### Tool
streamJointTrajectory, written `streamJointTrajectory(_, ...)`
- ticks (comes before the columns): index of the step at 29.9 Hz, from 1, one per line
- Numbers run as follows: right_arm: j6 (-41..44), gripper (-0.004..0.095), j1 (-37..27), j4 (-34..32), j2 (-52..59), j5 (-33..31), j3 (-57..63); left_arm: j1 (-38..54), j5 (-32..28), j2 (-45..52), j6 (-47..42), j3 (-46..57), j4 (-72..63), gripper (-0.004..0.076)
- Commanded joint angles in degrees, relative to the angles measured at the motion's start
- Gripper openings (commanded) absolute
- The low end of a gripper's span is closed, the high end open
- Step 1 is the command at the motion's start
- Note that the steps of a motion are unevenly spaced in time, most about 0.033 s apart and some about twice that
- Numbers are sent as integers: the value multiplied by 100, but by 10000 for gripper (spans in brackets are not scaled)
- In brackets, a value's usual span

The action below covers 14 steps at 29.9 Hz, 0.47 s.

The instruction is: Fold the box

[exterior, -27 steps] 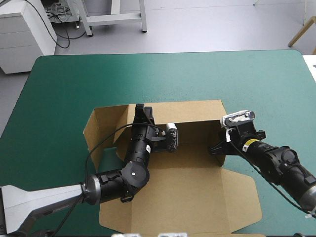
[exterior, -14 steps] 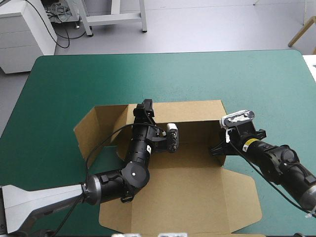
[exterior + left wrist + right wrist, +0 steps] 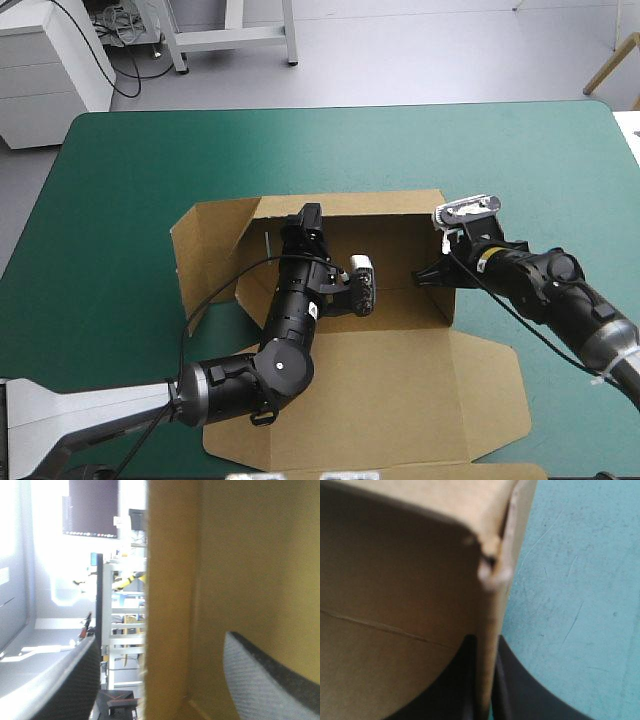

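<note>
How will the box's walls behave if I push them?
Probably stiff, bending only at creases: panels of the box look flat. Likely light: the right gripper pinches a wall upright. Walls may spring back: the left flap leans outward.

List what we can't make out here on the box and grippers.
- High view: left gripper tips, hidden by its own wrist at the far wall of the box.
- High view: right gripper fingers, under its wrist.
- Left wrist view: whether the fingers touch the wall between them; blurred.
- Right wrist view: how the box corner joins; blurred.
</note>
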State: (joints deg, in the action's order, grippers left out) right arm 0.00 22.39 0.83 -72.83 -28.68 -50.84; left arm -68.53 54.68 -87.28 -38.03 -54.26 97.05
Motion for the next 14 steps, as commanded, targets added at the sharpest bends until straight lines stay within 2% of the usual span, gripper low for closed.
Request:
streamJointTrajectory(1, 0, -8, 23, -83, -320, -491, -287, -223, 775, 241, -78, -431, 701, 468)
streamJointTrajectory(3, 61, -9, 23, -83, -412, -726, -465, -315, 1076, 241, -2, -641, 701, 417)
streamJointTrajectory(5, 157, -10, 23, -83, -474, -976, -691, -344, 1263, 285, 153, -891, 701, 314)
streamJointTrajectory(8, 248, -19, -21, -20, -632, -1472, -1092, -288, 1115, 448, 208, -1280, 701, 55)
streamJointTrajectory(9, 248, -19, -57, 25, -716, -1584, -1221, -220, 1007, 521, 208, -1393, 662, -7)
streamJointTrajectory(14, -137, -19, -482, 542, -1330, -2261, -2042, 451, 399, 946, 213, -1827, -176, 1)
